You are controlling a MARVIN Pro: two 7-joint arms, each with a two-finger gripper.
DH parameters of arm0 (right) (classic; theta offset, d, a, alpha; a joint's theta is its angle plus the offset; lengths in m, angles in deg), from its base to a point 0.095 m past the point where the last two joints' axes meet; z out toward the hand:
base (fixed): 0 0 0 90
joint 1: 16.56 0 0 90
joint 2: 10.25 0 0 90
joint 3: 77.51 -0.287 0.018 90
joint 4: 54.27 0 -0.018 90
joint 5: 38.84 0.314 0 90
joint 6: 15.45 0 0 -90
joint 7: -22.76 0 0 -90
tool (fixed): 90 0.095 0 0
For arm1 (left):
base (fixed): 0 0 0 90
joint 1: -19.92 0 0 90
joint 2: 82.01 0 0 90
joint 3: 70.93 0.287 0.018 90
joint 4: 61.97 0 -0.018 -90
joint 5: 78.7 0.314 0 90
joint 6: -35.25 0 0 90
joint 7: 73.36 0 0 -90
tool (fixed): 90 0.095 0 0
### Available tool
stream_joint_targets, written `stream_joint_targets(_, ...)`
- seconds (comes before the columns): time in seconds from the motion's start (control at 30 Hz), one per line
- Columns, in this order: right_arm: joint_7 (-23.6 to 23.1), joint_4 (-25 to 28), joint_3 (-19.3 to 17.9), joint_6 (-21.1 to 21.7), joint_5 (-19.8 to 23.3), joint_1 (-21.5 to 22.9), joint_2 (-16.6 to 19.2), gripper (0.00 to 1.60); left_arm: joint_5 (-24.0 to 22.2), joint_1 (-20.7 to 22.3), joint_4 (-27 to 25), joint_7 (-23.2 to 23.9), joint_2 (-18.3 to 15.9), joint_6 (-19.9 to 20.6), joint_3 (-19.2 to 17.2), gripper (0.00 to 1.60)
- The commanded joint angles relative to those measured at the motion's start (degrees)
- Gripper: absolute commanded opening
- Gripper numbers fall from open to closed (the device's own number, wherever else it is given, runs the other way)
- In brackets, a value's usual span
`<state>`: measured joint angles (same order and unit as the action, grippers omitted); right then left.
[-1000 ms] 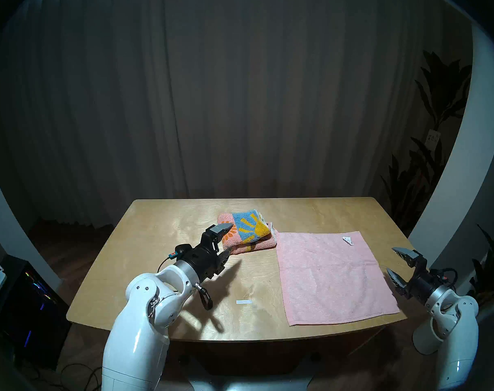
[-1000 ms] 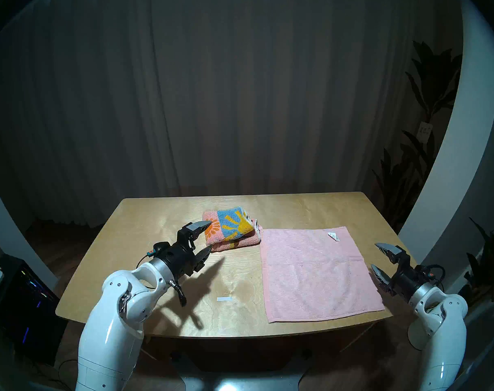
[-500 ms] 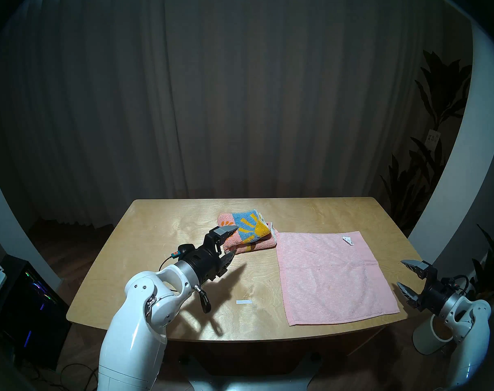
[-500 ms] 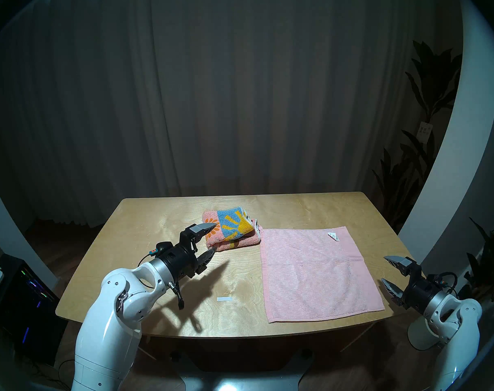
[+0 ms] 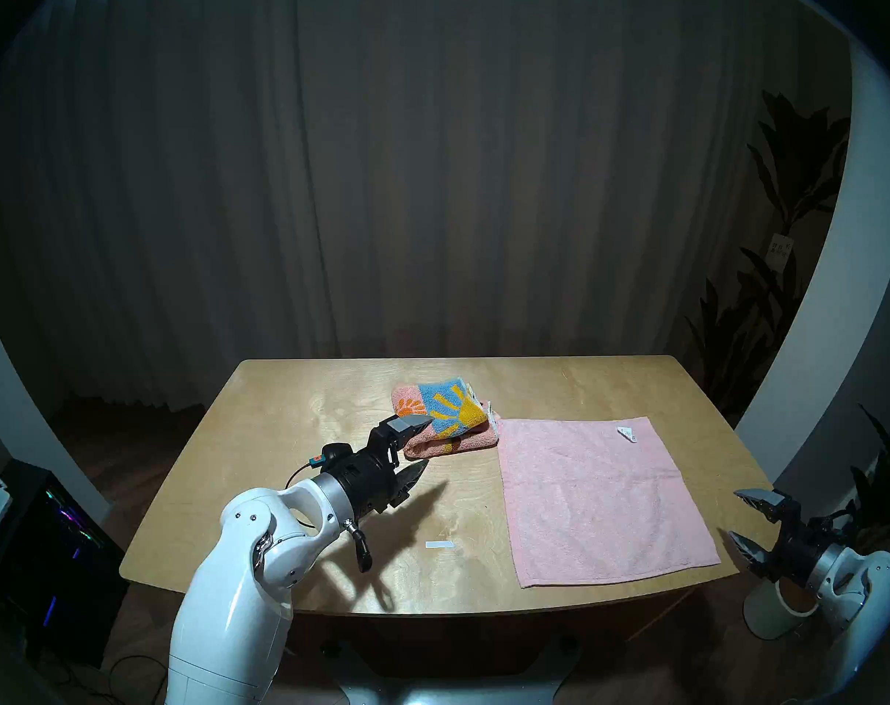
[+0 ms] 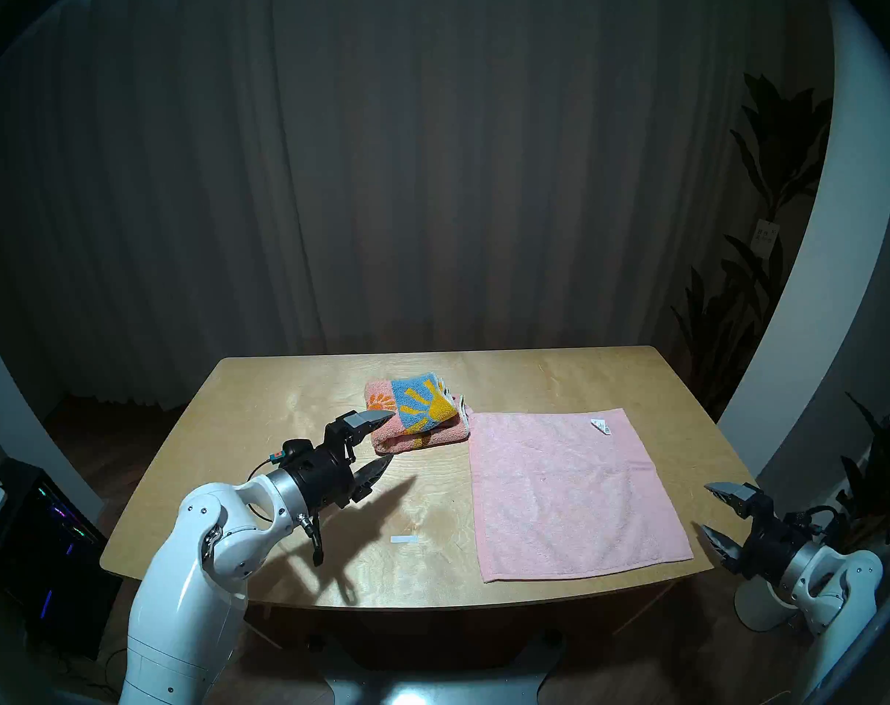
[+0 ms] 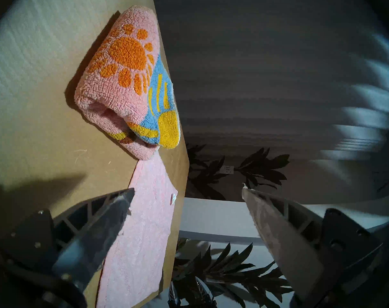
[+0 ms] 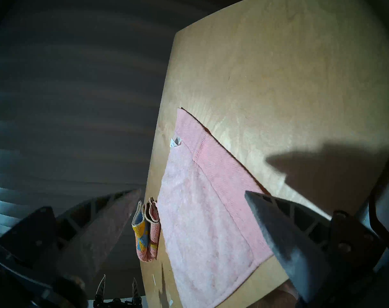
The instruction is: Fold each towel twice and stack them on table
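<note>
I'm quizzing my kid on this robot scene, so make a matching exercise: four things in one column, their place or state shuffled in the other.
Things:
1. sunflower towel
2. pink towel
3. left gripper
4. right gripper

States:
A. open, off the table's right edge
B. spread flat
C. folded
D. open, beside the folded towel

Pairs: 1-C, 2-B, 3-D, 4-A

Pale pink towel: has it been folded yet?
No, the pale pink towel lies spread flat in one layer on the table, white tag showing.
</note>
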<state>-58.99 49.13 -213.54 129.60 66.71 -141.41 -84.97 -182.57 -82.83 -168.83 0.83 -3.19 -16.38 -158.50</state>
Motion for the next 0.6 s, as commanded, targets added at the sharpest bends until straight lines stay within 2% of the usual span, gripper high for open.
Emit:
stream_joint_targets(0.0, 0.9, 3.1, -0.7, 0.0, 2.7, -4.3, -1.3, 1.6, -1.0, -0.2, -0.2, -0.2, -1.3, 1.9, -0.2, 1.6)
stream_joint_targets(0.57, 5.3, 9.2, -1.3, 0.0, 9.5, -9.6, -3.9, 1.6, -2.7, 0.8, 0.5, -2.3, -3.6, 7.4, 2.7, 1.6)
